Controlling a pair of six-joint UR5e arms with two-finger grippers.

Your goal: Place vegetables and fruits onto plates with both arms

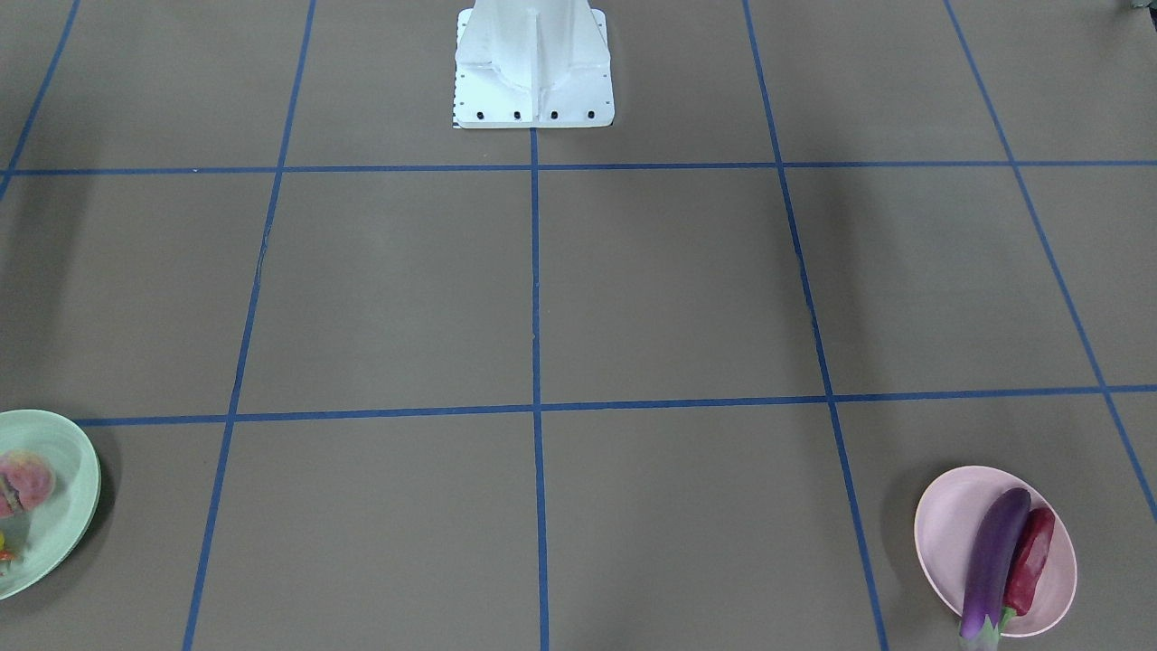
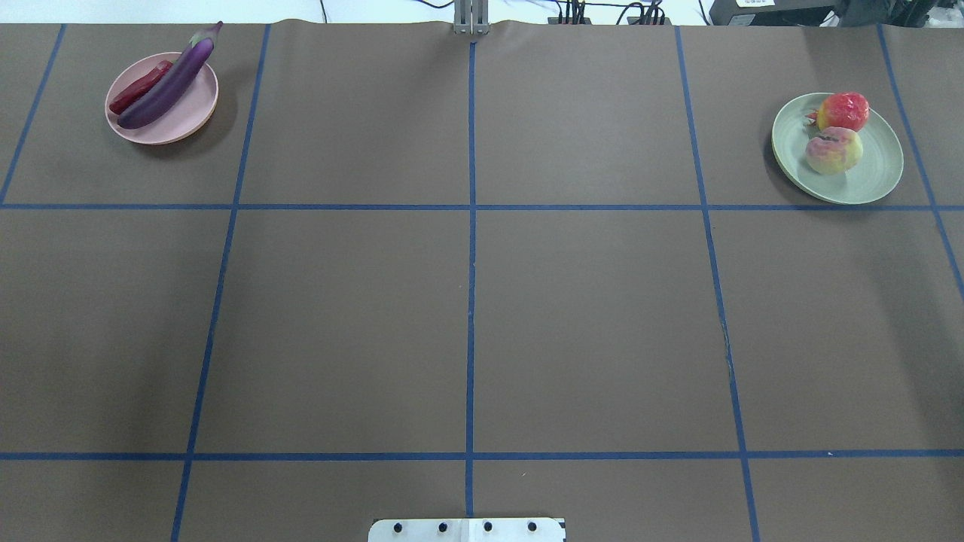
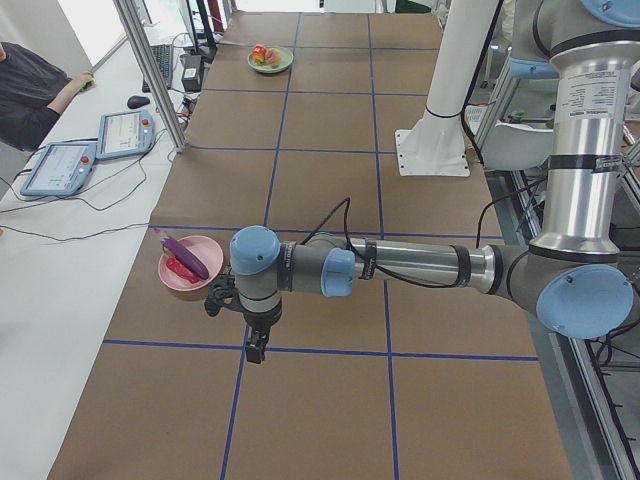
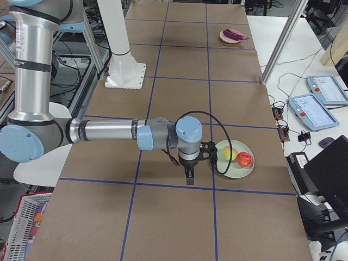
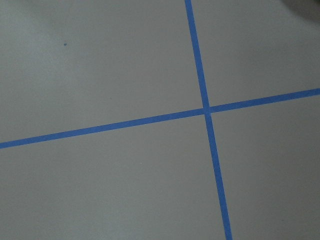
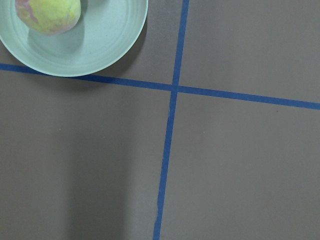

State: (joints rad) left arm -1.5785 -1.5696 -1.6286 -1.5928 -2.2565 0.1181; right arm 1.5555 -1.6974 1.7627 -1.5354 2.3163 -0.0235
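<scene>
The purple eggplant [image 2: 167,86] and the red chili pepper [image 2: 139,86] lie side by side on the pink plate [image 2: 192,117] at the table's far left. The bumpy red-orange fruit [image 2: 843,111] and the pale yellow-pink fruit [image 2: 834,150] sit on the mint green plate [image 2: 866,177] at the far right. My left gripper [image 3: 257,350] hangs over the table beside the pink plate [image 3: 180,285], holding nothing that I can see. My right gripper [image 4: 189,179] hangs beside the green plate [image 4: 236,171]. I cannot tell whether either is open or shut.
The white base block [image 2: 467,529] stands at the table's near edge, in the middle. Blue tape lines [image 2: 471,226] divide the brown table into squares. Tablets [image 3: 60,165] and cables lie on the white side bench, behind a metal post [image 3: 150,70].
</scene>
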